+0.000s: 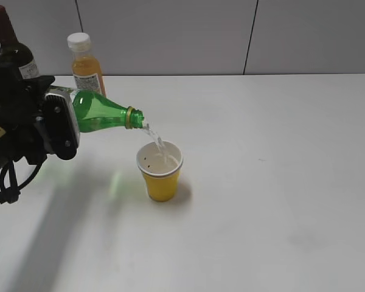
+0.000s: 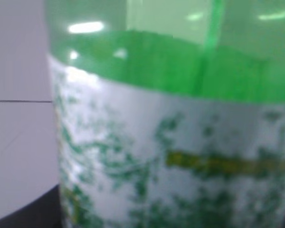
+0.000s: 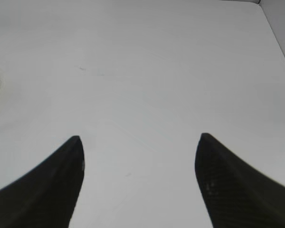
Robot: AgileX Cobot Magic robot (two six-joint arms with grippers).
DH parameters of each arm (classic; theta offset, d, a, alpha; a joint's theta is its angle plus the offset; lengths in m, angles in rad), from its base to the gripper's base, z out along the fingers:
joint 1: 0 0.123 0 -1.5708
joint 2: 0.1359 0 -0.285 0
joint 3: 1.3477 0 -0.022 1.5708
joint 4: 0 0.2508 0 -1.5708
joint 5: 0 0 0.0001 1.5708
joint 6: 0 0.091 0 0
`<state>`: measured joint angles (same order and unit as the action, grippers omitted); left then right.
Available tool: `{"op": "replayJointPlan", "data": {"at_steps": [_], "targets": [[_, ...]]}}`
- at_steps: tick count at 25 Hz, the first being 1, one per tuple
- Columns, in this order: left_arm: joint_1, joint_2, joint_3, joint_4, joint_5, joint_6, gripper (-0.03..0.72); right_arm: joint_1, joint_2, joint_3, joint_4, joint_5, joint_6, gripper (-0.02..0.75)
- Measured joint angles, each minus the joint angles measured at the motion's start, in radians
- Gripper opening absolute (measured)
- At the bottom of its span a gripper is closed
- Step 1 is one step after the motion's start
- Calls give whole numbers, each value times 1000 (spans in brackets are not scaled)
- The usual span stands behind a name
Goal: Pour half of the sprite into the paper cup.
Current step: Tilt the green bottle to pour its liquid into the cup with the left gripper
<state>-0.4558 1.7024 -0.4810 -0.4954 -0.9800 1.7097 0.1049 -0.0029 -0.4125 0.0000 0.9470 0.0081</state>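
The sprite (image 1: 103,112) lay tipped almost level above the bench (image 1: 261,201), its open, capless mouth pointing right and a little down, just above and left of the paper cup (image 1: 160,170). A thin clear stream ran from the mouth over the near rim and into the cup's white inside. The cup stood upright on the bench, yellow outside, near the middle of the exterior view, with a little liquid visible low inside it. The left tool (image 1: 52,125) was clamped on the bottle's labelled body, its black housing covering the lower half so that only the green shoulder and neck stuck out to the right. In the left wrist view the bottle (image 2: 175,142) filled nearly the whole frame, blurred, with the white-and-green label below and clear green plastic above; only parts of the dark fingers showed at the bottom corners there. Behind the left arm, at the far left edge of the bench, a dark wine bottle (image 1: 12,45) stood upright, and just to its right an orange juice bottle (image 1: 85,61) with a white cap, both well apart from the cup. The right tool (image 3: 137,142) hung over bare bench (image 3: 147,71), its two dark fingers (image 3: 52,190) spread wide apart with nothing between them.
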Motion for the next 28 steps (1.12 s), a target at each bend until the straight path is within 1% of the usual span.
{"op": "replayJointPlan", "data": {"at_steps": [17,19,21,23,27,28], "targets": [[0,0,0,0,-2,3,435,0,0,0,0,0,0,545],[0,0,0,2,-2,-20,435,0,0,0,0,0,0,545],[0,0,0,7,-1,-117,435,0,0,0,0,0,0,545],[0,0,0,24,4,-264,435,0,0,0,0,0,0,545],[0,0,0,98,49,-508,435,0,0,0,0,0,0,545],[0,0,0,117,54,-554,435,0,0,0,0,0,0,545]]}}
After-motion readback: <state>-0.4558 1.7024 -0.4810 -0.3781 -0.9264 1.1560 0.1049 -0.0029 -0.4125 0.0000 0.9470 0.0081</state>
